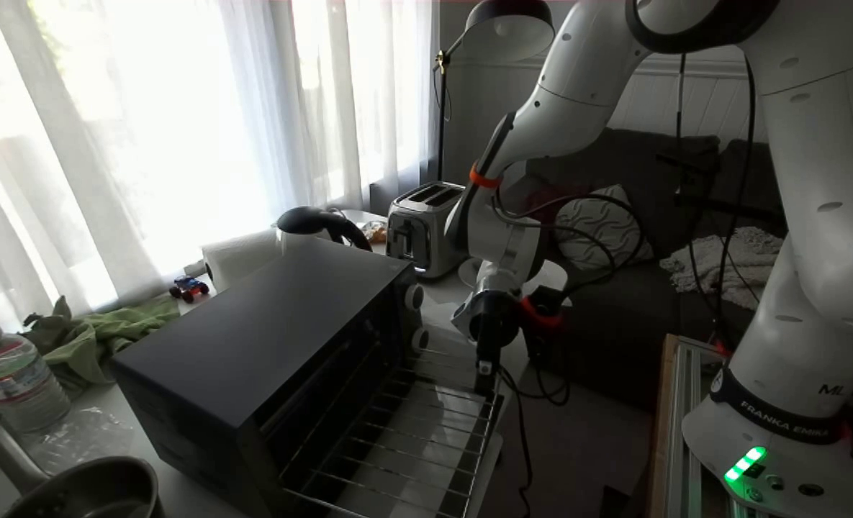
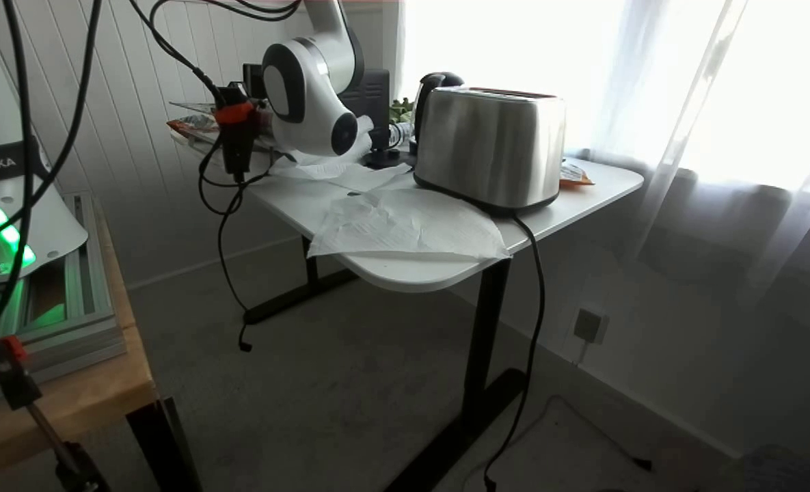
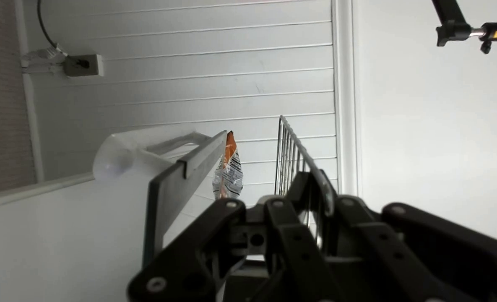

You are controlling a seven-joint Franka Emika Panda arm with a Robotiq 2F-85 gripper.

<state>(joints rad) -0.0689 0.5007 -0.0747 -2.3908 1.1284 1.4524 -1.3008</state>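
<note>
A dark toaster oven point(image 1: 275, 324) stands on the white table with its front open. A wire rack point(image 1: 426, 429) extends out of its front. My gripper point(image 1: 485, 381) is at the rack's outer edge, near the corner by the oven's knobs. In the wrist view the black fingers point(image 3: 311, 176) are closed around the rack's edge bar point(image 3: 303, 153), one on each side. A flat grey metal-edged panel point(image 3: 189, 176), seemingly the lowered oven door, lies apart from the fingers. In an exterior view the wrist point(image 2: 316, 102) hides the fingertips and most of the oven.
A steel toaster point(image 1: 420, 226) stands beside the oven and the arm. A pot point(image 1: 88, 489), a water bottle point(image 1: 19, 378), green cloth point(image 1: 109, 334) and a toy car point(image 1: 188, 288) surround the oven. Thin white wrapping point(image 2: 405, 225) covers the table's end. Cables point(image 2: 223, 225) hang from the wrist.
</note>
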